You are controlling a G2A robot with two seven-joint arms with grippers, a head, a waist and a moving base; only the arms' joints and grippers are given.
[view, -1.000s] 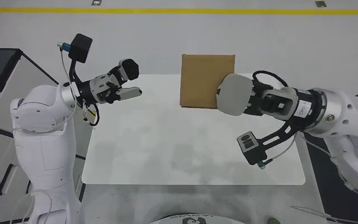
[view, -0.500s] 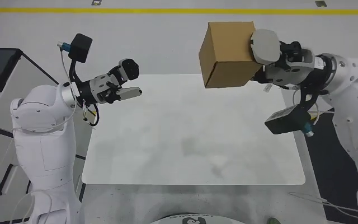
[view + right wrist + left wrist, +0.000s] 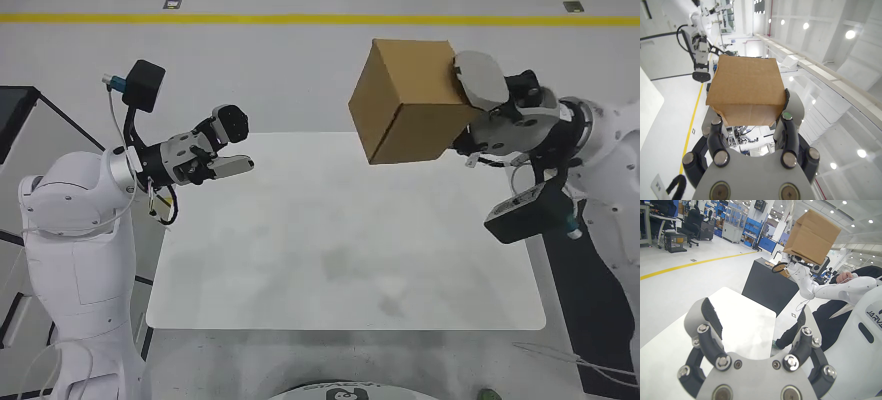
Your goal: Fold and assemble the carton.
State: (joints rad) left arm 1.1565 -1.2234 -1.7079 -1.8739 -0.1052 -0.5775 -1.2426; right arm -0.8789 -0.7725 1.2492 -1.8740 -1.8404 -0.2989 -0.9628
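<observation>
A brown cardboard carton [image 3: 410,98], folded into a closed box shape, is held up in the air above the table's far right corner. My right gripper [image 3: 465,105] is shut on the carton [image 3: 745,89], its fingers [image 3: 785,102] clamping one end. From the left wrist view the carton [image 3: 811,238] hangs high on the far arm. My left gripper [image 3: 240,165] stays over the table's far left corner, open and with nothing between its pads [image 3: 712,317].
The white table [image 3: 340,260] lies below both arms with a bare top. A black cabinet [image 3: 768,285] stands just beyond the table's right end. A yellow floor line [image 3: 300,18] runs behind.
The right arm kept the carton up in the air and turned it, then tilted it a little more. The left arm has stayed still.
</observation>
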